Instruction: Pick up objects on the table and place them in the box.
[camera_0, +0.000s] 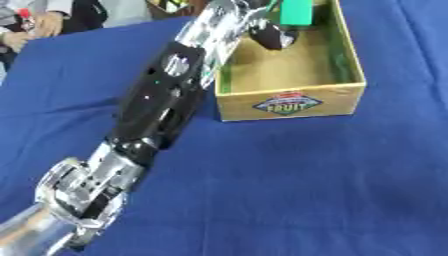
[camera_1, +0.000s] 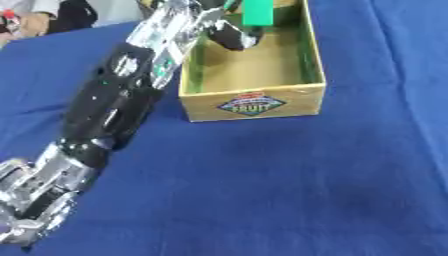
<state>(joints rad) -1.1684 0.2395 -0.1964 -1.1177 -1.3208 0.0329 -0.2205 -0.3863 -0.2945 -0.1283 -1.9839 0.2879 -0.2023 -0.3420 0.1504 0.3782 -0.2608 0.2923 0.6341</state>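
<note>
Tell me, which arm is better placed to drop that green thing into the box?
The left. Its hand already reaches over the open box, fingers around the green object above the inside. The right arm shows in neither view.

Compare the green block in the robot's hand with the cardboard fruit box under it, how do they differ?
The flat green rectangular block is plain bright green; the tan cardboard fruit box is brown with a FRUIT label on its front. The block is much smaller than the box. The block is held up by the left hand above the box's inside, while the box rests on the blue tablecloth. Both are straight-edged and rectangular.
</note>
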